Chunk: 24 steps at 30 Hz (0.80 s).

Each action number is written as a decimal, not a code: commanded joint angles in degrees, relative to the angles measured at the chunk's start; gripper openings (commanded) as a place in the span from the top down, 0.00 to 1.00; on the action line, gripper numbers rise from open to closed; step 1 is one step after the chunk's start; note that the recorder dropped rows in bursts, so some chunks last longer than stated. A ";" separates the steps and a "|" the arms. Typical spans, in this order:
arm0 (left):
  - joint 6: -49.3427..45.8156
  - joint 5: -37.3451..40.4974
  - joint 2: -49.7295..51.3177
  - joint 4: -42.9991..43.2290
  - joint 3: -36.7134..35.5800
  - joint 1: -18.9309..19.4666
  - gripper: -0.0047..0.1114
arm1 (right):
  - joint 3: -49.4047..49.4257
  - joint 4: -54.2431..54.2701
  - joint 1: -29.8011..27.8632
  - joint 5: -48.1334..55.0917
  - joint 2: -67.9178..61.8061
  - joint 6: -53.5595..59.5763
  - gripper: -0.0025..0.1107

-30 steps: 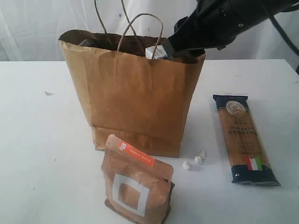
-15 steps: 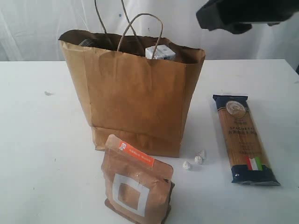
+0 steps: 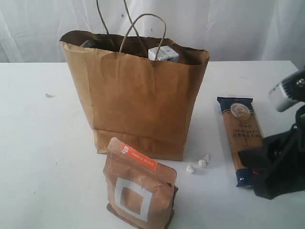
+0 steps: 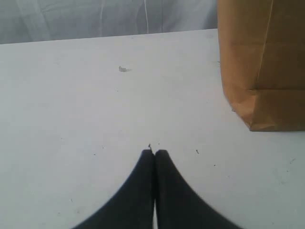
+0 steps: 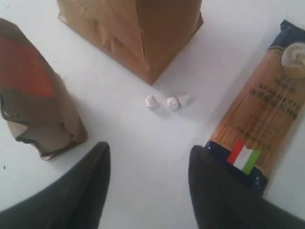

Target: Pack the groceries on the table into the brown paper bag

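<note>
Right jaws off bag (image 3: 138,109), carton (image 3: 163,53) left inside; now low, apart, empty, spaghetti packet (image 5: 267,114) just beside one jaw, likely next. Left jaws together.

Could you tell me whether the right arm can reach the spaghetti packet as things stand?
Probably yes: the open right gripper hangs just beside the spaghetti packet, which lies flat with nothing on it.

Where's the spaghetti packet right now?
Exterior view: the long spaghetti packet lies flat on the table, right of the brown paper bag, just past three small white lumps. The open right tool is beside its flag-marked end.
</note>
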<state>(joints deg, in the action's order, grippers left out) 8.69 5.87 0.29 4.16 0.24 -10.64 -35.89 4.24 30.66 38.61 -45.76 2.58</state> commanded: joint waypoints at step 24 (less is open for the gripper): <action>-0.15 -0.27 -0.29 -0.20 -0.24 0.18 0.96 | 4.15 -18.12 -2.24 -21.42 -29.93 -19.39 0.56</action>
<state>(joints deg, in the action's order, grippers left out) 8.69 5.87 0.29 4.16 0.24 -10.64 -29.87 -12.98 29.66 18.99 -72.25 -16.41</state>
